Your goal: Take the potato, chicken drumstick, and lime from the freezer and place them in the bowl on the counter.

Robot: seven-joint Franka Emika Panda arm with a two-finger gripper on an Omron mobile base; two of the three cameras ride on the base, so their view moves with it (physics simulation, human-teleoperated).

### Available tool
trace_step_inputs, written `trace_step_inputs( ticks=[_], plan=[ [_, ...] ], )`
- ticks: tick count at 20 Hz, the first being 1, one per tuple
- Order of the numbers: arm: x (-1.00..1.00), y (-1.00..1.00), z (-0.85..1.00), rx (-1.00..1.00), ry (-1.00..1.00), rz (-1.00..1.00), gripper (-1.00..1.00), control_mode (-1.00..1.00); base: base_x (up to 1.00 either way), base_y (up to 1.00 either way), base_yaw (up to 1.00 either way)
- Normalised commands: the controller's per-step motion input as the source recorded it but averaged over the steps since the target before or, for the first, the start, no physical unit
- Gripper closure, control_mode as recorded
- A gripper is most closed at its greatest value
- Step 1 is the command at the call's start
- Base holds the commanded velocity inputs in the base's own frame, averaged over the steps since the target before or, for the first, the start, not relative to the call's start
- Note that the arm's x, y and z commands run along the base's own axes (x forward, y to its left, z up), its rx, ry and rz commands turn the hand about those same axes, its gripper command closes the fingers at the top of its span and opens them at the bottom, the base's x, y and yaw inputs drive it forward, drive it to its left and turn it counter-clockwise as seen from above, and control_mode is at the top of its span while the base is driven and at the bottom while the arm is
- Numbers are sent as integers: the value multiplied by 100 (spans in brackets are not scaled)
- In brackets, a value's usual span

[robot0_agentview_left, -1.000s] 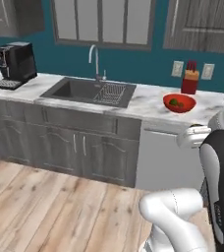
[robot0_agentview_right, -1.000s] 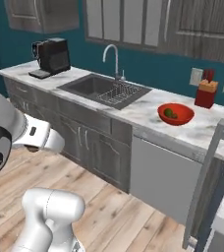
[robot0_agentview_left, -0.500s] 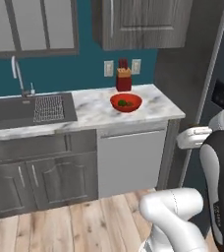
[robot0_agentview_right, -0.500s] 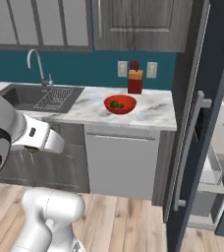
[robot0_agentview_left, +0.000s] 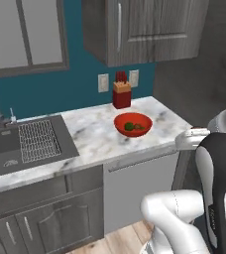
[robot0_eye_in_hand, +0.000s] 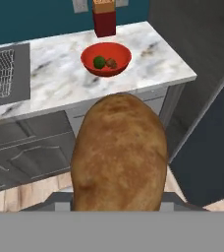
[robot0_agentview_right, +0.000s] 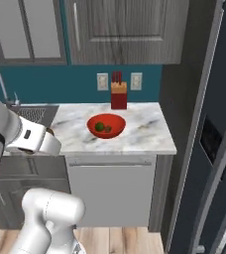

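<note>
The white-grey marbled stone counter (robot0_agentview_left: 100,134) looks polished and smooth, and the shallow round red bowl (robot0_agentview_left: 133,124) on it is glossy — like glazed ceramic or plastic. The tan-brown oval potato (robot0_eye_in_hand: 119,152) has a matt, finely mottled skin. Upper grey cabinet doors (robot0_agentview_right: 125,30) show streaked wood grain; the pale plank floor (robot0_agentview_right: 130,240) looks wooden — the dark sink's wire rack (robot0_agentview_left: 35,141) metallic
</note>
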Motion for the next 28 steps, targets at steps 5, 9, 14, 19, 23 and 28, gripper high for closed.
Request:
trace_step_inputs(
  ticks=[5, 9, 14, 19, 23, 28],
  plan=[
    [0, 0, 0, 0, 0, 0, 100, 100, 78, 0, 8],
    [0, 0, 0, 0, 0, 0, 100, 100, 66, -12, 23],
    [0, 0, 0, 0, 0, 0, 100, 100, 18, -42, 29],
    [0, 0, 0, 0, 0, 0, 100, 100, 9, -56, 28],
    [0, 0, 0, 0, 0, 0, 100, 100, 3, -57, 16],
    [0, 0, 0, 0, 0, 0, 100, 100, 21, -21, 0]
  ],
)
